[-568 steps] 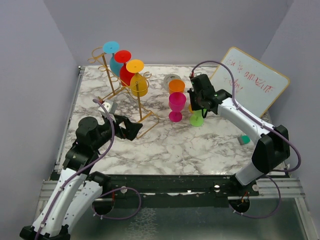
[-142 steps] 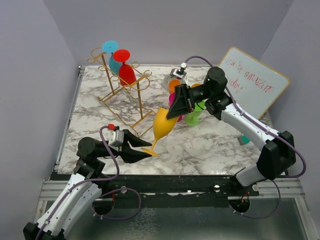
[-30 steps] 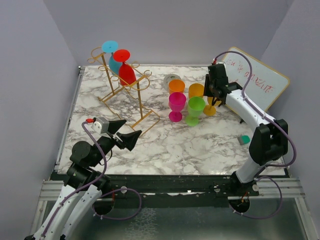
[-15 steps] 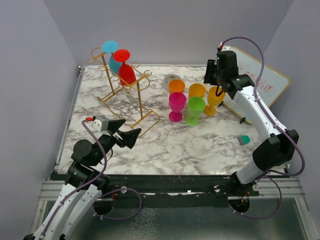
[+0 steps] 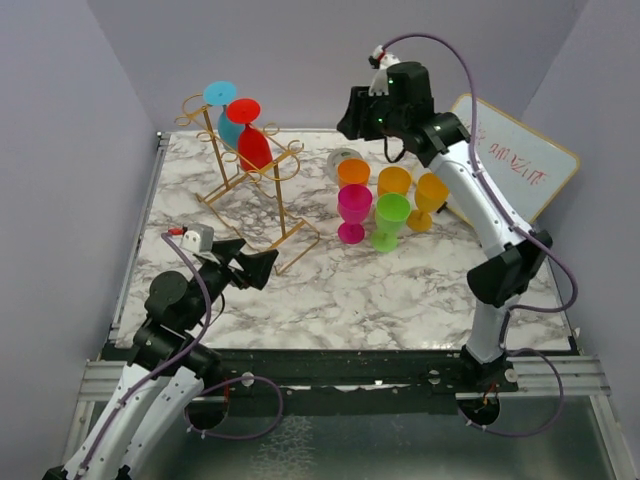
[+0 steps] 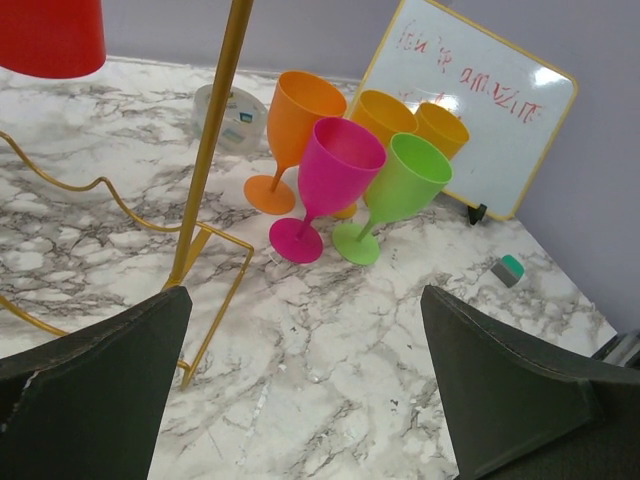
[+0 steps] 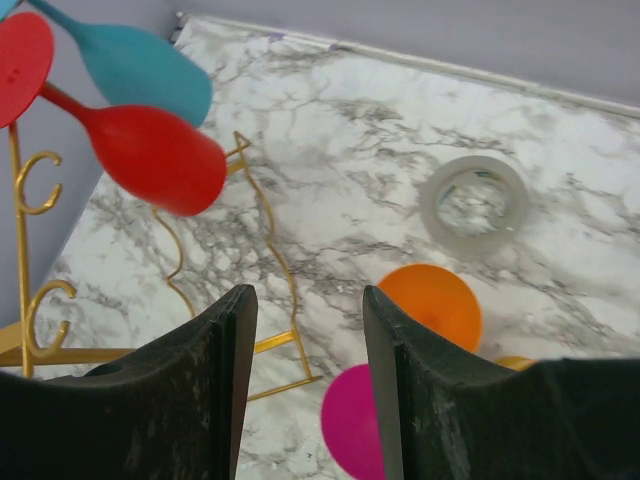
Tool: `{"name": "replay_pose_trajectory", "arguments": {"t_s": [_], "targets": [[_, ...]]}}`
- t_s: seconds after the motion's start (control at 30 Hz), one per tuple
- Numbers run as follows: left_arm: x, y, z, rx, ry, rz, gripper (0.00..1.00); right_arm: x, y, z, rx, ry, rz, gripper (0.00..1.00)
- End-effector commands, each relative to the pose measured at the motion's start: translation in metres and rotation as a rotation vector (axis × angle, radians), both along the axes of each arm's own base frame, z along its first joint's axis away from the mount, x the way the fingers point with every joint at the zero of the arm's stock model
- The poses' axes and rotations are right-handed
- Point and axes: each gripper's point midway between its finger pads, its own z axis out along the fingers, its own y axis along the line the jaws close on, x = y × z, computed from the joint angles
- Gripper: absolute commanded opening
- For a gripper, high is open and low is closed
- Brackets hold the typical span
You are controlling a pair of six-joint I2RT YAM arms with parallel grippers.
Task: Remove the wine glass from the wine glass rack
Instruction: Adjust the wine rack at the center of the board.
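The gold wine glass rack [image 5: 250, 190] stands at the back left of the marble table. A red wine glass [image 5: 252, 148] and a blue wine glass [image 5: 228, 125] hang on it upside down, feet up. In the right wrist view the red wine glass [image 7: 160, 160] and blue wine glass [image 7: 145, 70] lie up and left of my fingers. My right gripper [image 5: 350, 118] hovers high over the back middle, open and empty [image 7: 305, 330]. My left gripper [image 5: 257, 268] is wide open [image 6: 300, 340] high over the table, just in front of the rack's post [image 6: 215, 130].
Several glasses stand in a cluster: orange [image 5: 353, 172], magenta [image 5: 354, 205], green [image 5: 391, 212] and two yellow ones [image 5: 431, 192]. A clear tape roll [image 5: 340, 158] lies behind them. A whiteboard [image 5: 510, 170] leans at the back right. A small green eraser [image 6: 508, 270] lies right.
My right gripper has opened off the yellow glass, left it standing beside the others, and risen and swung left toward the rack. The left gripper has barely moved.
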Motion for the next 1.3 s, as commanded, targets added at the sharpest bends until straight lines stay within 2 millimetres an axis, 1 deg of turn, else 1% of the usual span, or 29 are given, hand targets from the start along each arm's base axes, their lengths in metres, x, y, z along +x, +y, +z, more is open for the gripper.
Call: {"name": "replay_pose_trajectory", "arguments": {"t_s": [0.0,0.07,0.13,0.2,0.33,0.4,0.5,0.57,0.63,0.7,0.77,0.8,0.87,1.03,1.1,1.27], "targets": [[-0.014,-0.007,0.037,-0.015,-0.044,-0.072,0.99,-0.004,0.030,-0.033,-0.099,0.090,0.063,0.52],[-0.023,-0.011,0.056,0.047,-0.106,-0.133,0.99,-0.006,0.045,-0.038,-0.112,0.095,0.094,0.52],[-0.024,-0.009,0.075,0.075,-0.123,-0.133,0.99,-0.011,0.060,-0.046,-0.124,0.101,0.120,0.52],[-0.024,-0.009,0.089,0.099,-0.108,-0.136,0.99,-0.018,0.075,-0.053,-0.126,0.106,0.149,0.52],[-0.012,-0.008,0.084,0.146,0.013,-0.107,0.99,-0.031,0.099,-0.062,-0.101,0.110,0.183,0.52],[-0.008,-0.005,0.084,0.152,0.041,-0.079,0.99,-0.037,0.111,-0.066,-0.067,0.121,0.196,0.52],[-0.004,0.006,0.096,0.168,0.000,-0.017,0.99,-0.044,0.125,-0.075,-0.019,0.132,0.207,0.51],[-0.001,0.017,0.106,0.176,-0.017,0.047,0.99,-0.047,0.132,-0.082,0.018,0.143,0.208,0.51],[0.005,0.025,0.109,0.193,-0.006,0.098,0.99,-0.049,0.137,-0.085,0.056,0.146,0.217,0.51],[0.014,0.035,0.104,0.216,0.040,0.168,0.99,-0.053,0.139,-0.092,0.079,0.153,0.227,0.51],[0.020,0.040,0.098,0.237,0.075,0.207,0.99,-0.055,0.140,-0.092,0.106,0.149,0.229,0.51],[0.021,0.042,0.097,0.235,0.081,0.224,0.99,-0.056,0.143,-0.092,0.122,0.149,0.240,0.51],[0.023,0.045,0.103,0.219,0.075,0.247,0.99,-0.059,0.147,-0.093,0.146,0.155,0.255,0.51],[0.031,0.048,0.117,0.206,0.078,0.286,0.99,-0.065,0.155,-0.110,0.236,0.190,0.252,0.51],[0.034,0.050,0.119,0.206,0.089,0.309,0.99,-0.069,0.160,-0.115,0.265,0.200,0.249,0.51],[0.043,0.062,0.124,0.199,0.099,0.394,0.99,-0.074,0.172,-0.119,0.329,0.182,0.264,0.51]]}}
